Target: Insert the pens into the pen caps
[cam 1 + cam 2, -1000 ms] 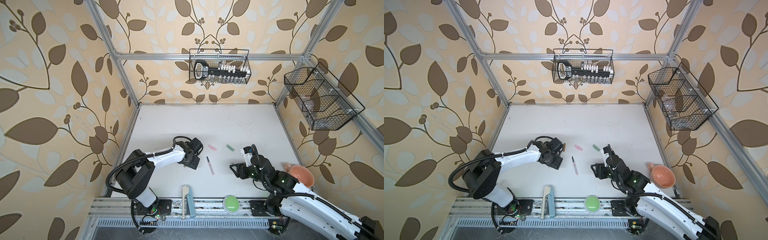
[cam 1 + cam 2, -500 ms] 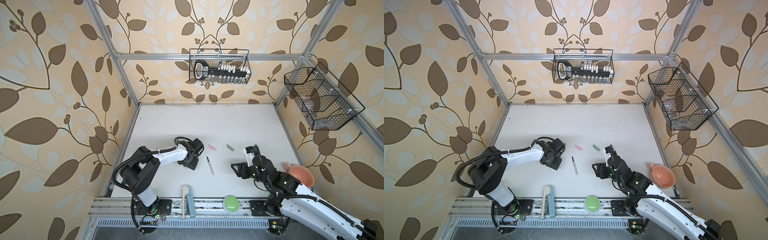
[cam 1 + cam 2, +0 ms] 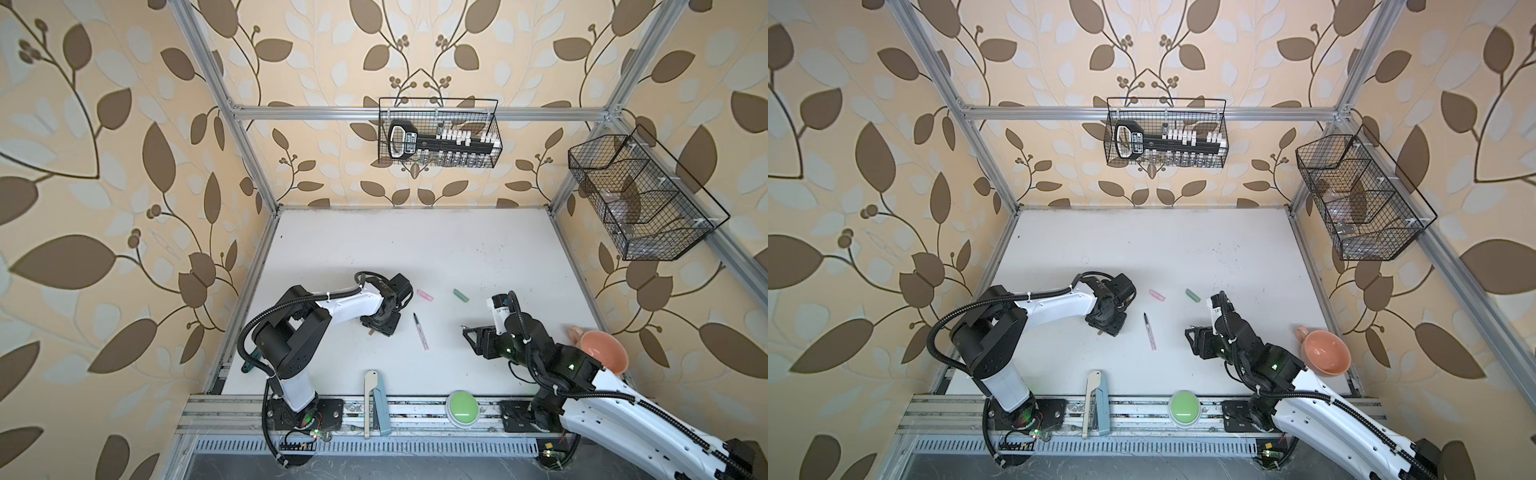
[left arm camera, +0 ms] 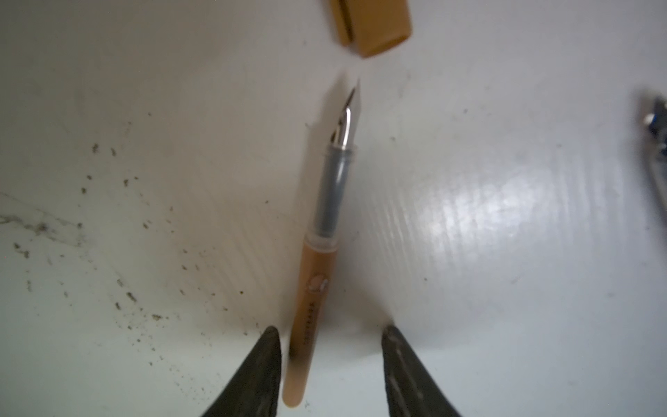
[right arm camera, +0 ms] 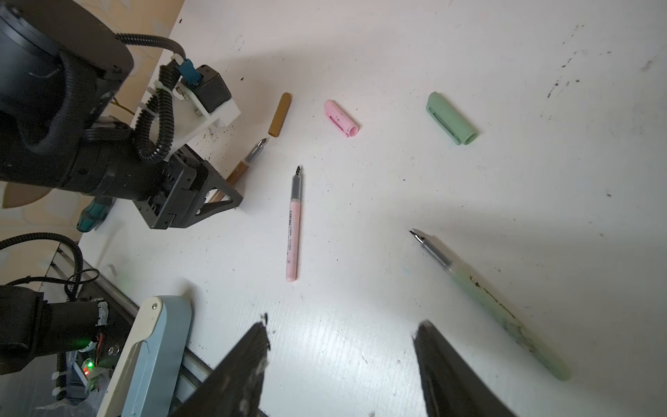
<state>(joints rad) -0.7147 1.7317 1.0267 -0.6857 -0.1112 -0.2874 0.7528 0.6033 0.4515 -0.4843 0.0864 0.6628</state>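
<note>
A brown-orange pen (image 4: 321, 252) lies on the white table between the fingers of my left gripper (image 4: 330, 328), close against one finger. The jaws are open, with a gap on the other side. The pen's nib points at the brown cap (image 4: 375, 25), a short way off. The pink pen (image 5: 294, 231) lies alone mid-table, with the pink cap (image 5: 341, 118) and the green cap (image 5: 451, 118) beyond it. My right gripper (image 5: 339, 323) hovers open and empty, and the pale green pen (image 5: 494, 299) lies just beside it. In both top views my left gripper (image 3: 380, 330) points down at the table.
A beige and teal tool (image 3: 376, 399) and a green button (image 3: 461, 409) sit at the front edge. An orange cup (image 3: 602, 351) stands at the right and a green-handled screwdriver (image 3: 249, 365) at the left edge. Wire baskets (image 3: 438, 133) hang on the walls.
My left gripper's jaws have narrowed around the brown-orange pen while the arm's elbow swung forward. The right arm has stayed nearly still.
</note>
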